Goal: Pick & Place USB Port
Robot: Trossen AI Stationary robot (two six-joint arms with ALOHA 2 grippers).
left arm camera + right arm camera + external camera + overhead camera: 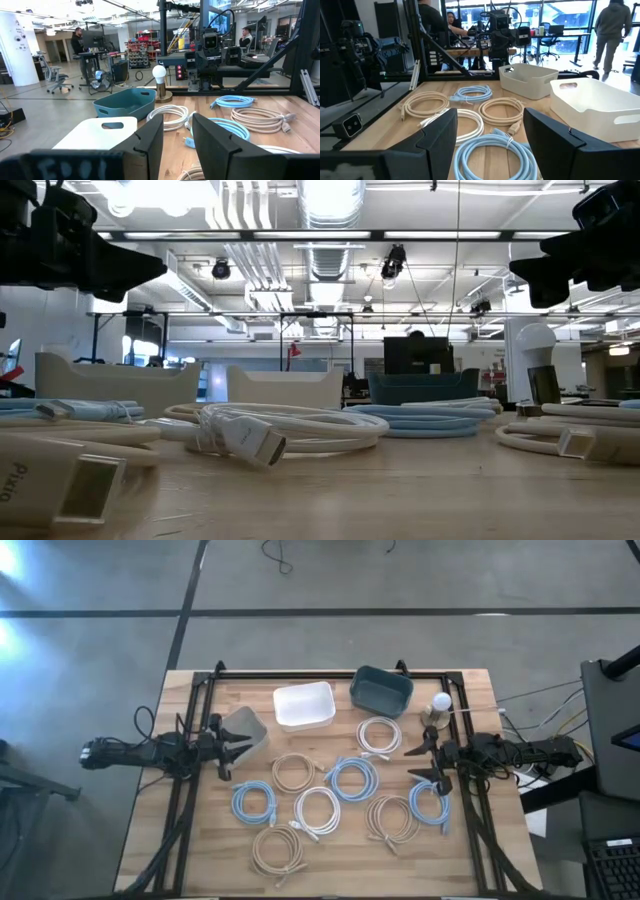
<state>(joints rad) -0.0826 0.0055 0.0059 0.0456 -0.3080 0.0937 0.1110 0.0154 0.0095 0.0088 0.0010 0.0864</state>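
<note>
Several coiled USB cables lie flat on the wooden table: a white one (380, 735), blue ones (353, 778) (253, 803) (430, 803), beige ones (293, 772) (392, 817) (277, 852) and another white one (317, 810). In the low view a white connector (250, 442) points toward the near edge. My left gripper (228, 750) (177, 140) hovers open at the table's left, beside the grey bin (248, 732). My right gripper (420, 765) (490, 135) hovers open at the table's right, above the edge of a blue coil (492, 152). Both are well above the table (100, 265) (560, 270).
A white bin (305, 705) (100, 132) and a teal bin (381, 690) (125, 102) stand along the far edge. A small lamp with a round bulb (440, 705) (159, 75) stands near the far right corner. Black frame rails run along the table's sides. People show in the room beyond.
</note>
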